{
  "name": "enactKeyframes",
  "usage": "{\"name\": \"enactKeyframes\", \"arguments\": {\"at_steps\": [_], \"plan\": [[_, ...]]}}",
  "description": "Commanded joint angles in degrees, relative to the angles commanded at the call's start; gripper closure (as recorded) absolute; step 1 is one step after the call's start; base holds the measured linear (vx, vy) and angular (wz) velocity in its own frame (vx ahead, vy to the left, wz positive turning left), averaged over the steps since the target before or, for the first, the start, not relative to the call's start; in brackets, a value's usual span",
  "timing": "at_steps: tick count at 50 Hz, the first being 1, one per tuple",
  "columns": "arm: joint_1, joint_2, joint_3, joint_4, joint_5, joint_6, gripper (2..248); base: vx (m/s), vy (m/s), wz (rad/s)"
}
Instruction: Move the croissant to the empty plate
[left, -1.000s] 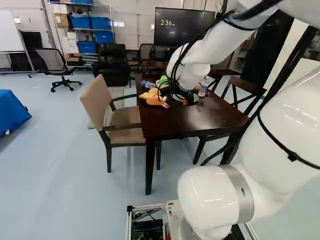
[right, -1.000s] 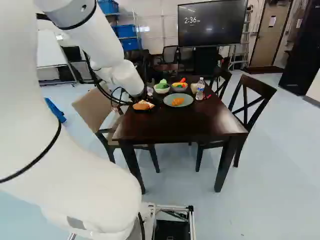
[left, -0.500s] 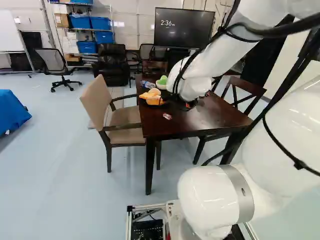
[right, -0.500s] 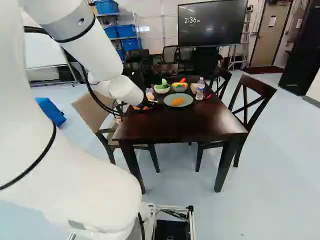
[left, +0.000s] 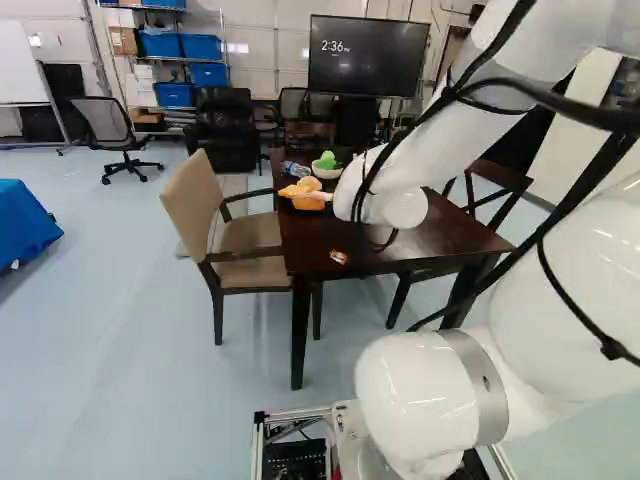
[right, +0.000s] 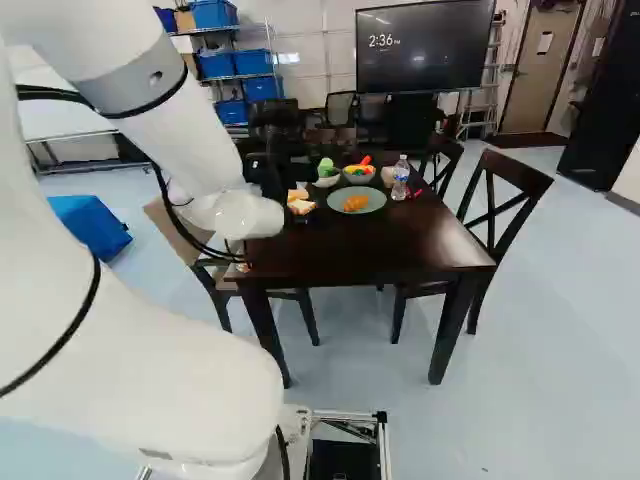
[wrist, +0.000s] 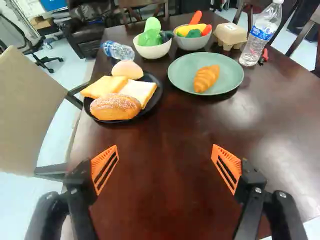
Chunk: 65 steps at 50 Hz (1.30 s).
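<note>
While a beige chair (wrist: 30, 105) is standing along one side edge of the worktop (wrist: 160, 185), a black plate (wrist: 152, 79) of bread (wrist: 115, 107) is sitting near that edge. The tool (left: 338, 257) is hanging short of both plates — fingers standing wide apart, holding nothing — and bare wood is stretching ahead of it. Beyond, the croissant (wrist: 206, 79) is lying on the green plate (wrist: 182, 70), its long axis running aslant: one end is pointing at the near rim, the other towards the egg carton (wrist: 230, 35). Open rim is surrounding it. A water bottle (wrist: 261, 32) is standing just beside; the dark worktop is gleaming, and a screen (right: 420, 45) is showing behind.
</note>
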Motion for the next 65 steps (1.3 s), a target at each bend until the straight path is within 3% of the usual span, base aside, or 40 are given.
{"name": "enactKeyframes", "arguments": {"at_steps": [31,65], "plan": [[0.3,2.2,7.9,-4.3,13.0,0.0,3,0.000,0.000,0.000],[0.4,3.3,12.1,-6.6,19.9,0.0,3,0.000,0.000,0.000]]}}
